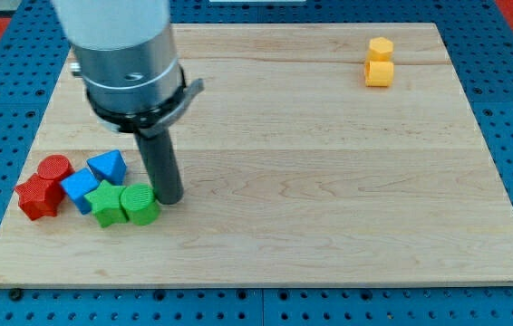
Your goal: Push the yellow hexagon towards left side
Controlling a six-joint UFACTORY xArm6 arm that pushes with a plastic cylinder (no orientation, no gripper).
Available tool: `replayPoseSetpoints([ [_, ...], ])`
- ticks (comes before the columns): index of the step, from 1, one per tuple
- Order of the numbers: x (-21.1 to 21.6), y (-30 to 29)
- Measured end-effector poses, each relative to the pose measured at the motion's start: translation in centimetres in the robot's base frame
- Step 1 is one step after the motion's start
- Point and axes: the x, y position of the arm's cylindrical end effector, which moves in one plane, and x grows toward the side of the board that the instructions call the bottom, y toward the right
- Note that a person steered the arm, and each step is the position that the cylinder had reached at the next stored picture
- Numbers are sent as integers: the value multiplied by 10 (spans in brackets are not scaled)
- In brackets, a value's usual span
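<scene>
The yellow hexagon [381, 48] sits near the view's top right of the wooden board [329, 181], touching a yellow cube [379, 73] just below it. My tip [170, 199] is far away at the view's lower left, right beside the green cylinder [140, 204]. The rod rises from there to the grey arm body [125, 54] at the view's top left.
A cluster of blocks lies at the view's lower left: a green star-like block [106, 204], a blue cube [80, 187], a blue triangle [108, 165], a red cylinder [54, 167] and a red star-like block [38, 196]. Blue pegboard surrounds the board.
</scene>
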Motion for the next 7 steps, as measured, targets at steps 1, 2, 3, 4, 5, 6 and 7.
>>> replayPoseSetpoints([
  [1, -17, 56],
  [2, -53, 170],
  [3, -99, 260],
  [4, -148, 342],
  [5, -159, 397],
  [6, -159, 425],
  [7, -169, 457],
])
